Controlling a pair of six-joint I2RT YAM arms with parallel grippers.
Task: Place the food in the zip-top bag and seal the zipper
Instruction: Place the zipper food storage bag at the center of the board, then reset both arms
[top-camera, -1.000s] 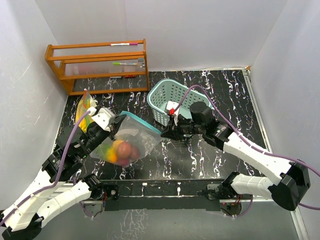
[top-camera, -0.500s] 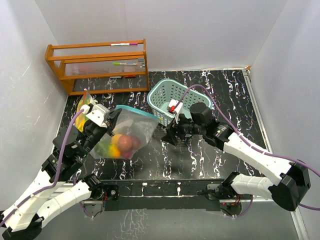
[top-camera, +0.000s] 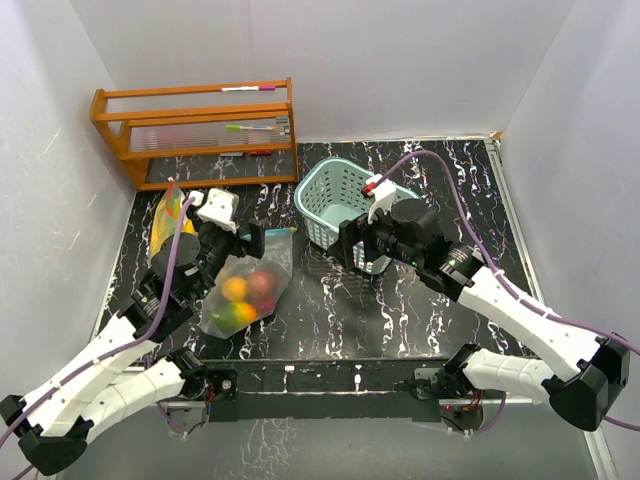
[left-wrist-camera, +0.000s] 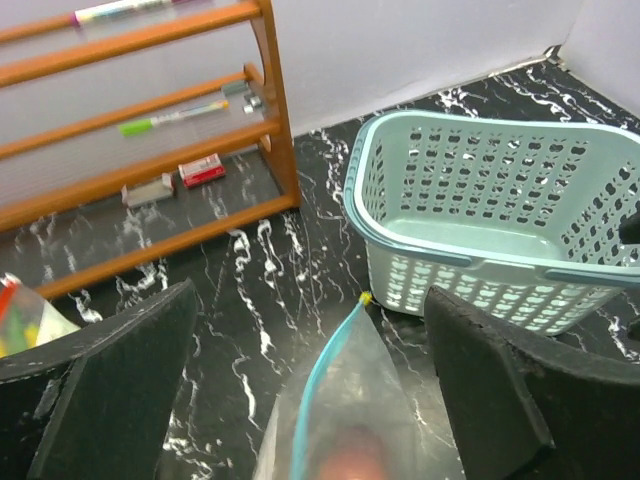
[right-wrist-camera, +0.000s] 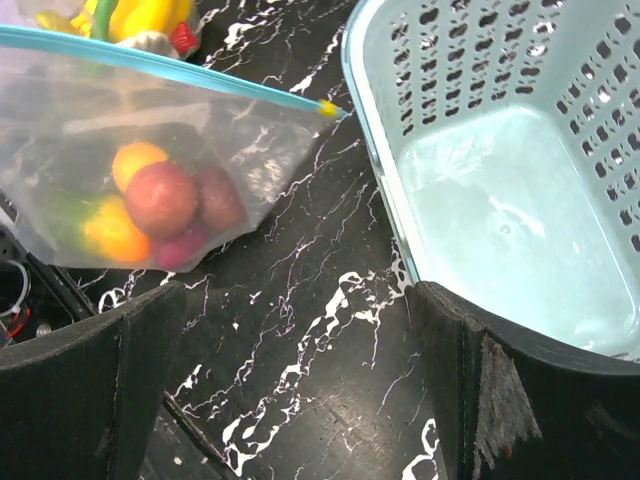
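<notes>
While both arms hang over the black marbled table (top-camera: 420, 320), neither claw holds anything. The left gripper (top-camera: 252, 243) is released, its two black fingers (left-wrist-camera: 120, 400) spread wide in the wrist view. The teal zipper edge of the zip-top bag (top-camera: 268, 262) rises in the gap between them, apart from both pads. The right gripper (top-camera: 350, 248) is released too, jaws wide over bare tabletop, with the bag at its 10 o'clock and the pale teal mesh basket (top-camera: 330, 190) at its 2 o'clock in its own wrist view.

Seen from above, the bag lies on the table at about 8 o'clock from the table's middle, just beside the left claw. The food sits bunched in its lower end: an orange round fruit (right-wrist-camera: 138, 160), a larger red fruit (right-wrist-camera: 162, 197), a darker red one (right-wrist-camera: 218, 195), a yellow-orange piece (right-wrist-camera: 112, 228) and something green (right-wrist-camera: 60, 215). The zipper reads as one straight teal line ending in a small yellow tip (right-wrist-camera: 327, 108); whether it is pressed fully shut I cannot tell.

The basket stands upright at 12 o'clock, near the bag's tip but not touching it. A wooden rack (top-camera: 195, 125) with markers occupies the 10 o'clock corner, and a second clear bag with yellow contents (top-camera: 168, 215) lies at 9 o'clock.
</notes>
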